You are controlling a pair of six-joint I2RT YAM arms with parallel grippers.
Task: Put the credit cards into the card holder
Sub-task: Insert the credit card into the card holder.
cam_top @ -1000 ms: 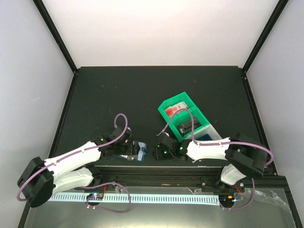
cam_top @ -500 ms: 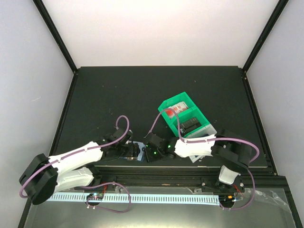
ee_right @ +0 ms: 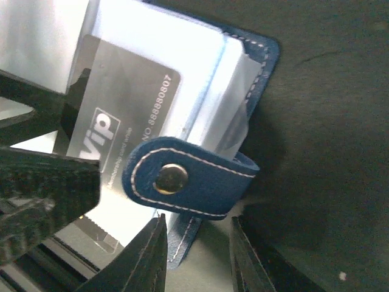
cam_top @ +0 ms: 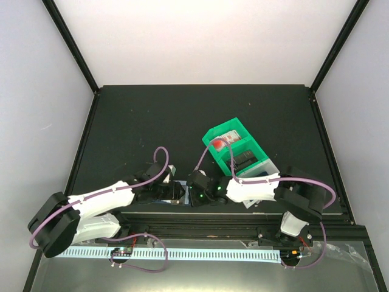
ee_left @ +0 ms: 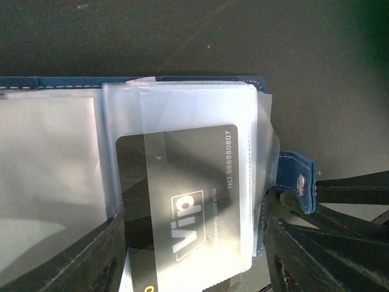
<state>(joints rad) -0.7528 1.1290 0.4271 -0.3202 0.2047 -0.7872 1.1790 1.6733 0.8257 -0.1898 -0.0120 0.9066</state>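
The card holder (ee_left: pixel 285 176) is dark navy. It lies open on the black table with its clear plastic sleeves (ee_left: pixel 194 106) spread out. A card marked "VIP" (ee_left: pixel 194 201) sits partly inside a sleeve and looks dark grey under glare. My left gripper (ee_left: pixel 194 267) has its jaws wide apart, one finger on each side of the card and sleeves. The holder's strap with its pale clasp (ee_right: pixel 171 178) curls over the card in the right wrist view. My right gripper (ee_right: pixel 197 261) is mostly closed, its fingers straddling the holder's edge (ee_right: pixel 182 243) below the strap. In the top view both grippers (cam_top: pixel 175 192) (cam_top: pixel 194 196) meet over the holder.
A green bin (cam_top: pixel 214 135) behind the right arm holds a red-and-white item (cam_top: pixel 220 143) and a black item (cam_top: pixel 243 159). A white bin (cam_top: pixel 271 168) joins it, mostly under the right arm. The table's near rail (cam_top: pixel 200 216) is just in front of the grippers.
My right gripper has moved left along the near edge until it meets the left gripper at the holder. My left gripper has shifted slightly right.
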